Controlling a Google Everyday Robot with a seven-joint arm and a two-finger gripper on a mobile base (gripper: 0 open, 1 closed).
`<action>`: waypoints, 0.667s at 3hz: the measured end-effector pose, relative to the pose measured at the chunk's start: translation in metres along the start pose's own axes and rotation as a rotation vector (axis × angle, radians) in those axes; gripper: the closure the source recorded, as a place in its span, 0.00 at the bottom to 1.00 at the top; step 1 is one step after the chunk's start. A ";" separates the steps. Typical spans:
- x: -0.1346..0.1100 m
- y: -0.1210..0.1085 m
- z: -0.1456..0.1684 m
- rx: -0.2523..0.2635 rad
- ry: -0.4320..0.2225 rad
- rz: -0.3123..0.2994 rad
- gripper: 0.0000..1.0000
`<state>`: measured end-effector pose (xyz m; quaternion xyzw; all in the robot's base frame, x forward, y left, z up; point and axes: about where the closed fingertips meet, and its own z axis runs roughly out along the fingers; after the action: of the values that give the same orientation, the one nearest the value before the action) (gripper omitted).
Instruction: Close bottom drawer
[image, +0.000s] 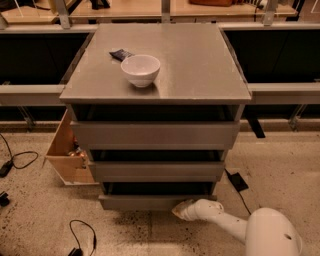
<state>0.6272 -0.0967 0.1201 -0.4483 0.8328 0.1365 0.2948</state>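
The gripper (181, 210) sits low against the right part of the bottom drawer (150, 202) front, its tip hard to tell apart from the drawer's lower edge. The white arm (265, 235) behind it is cut off by the bottom edge. On the bench (200, 65), a small dark item (120, 53) is partly hidden behind the white bowl (140, 70) and too small to identify.
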 end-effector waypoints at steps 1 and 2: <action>0.000 0.001 0.000 0.000 0.000 0.000 0.81; 0.000 0.001 0.000 0.000 0.000 0.000 0.58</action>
<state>0.6266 -0.0965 0.1200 -0.4483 0.8327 0.1366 0.2948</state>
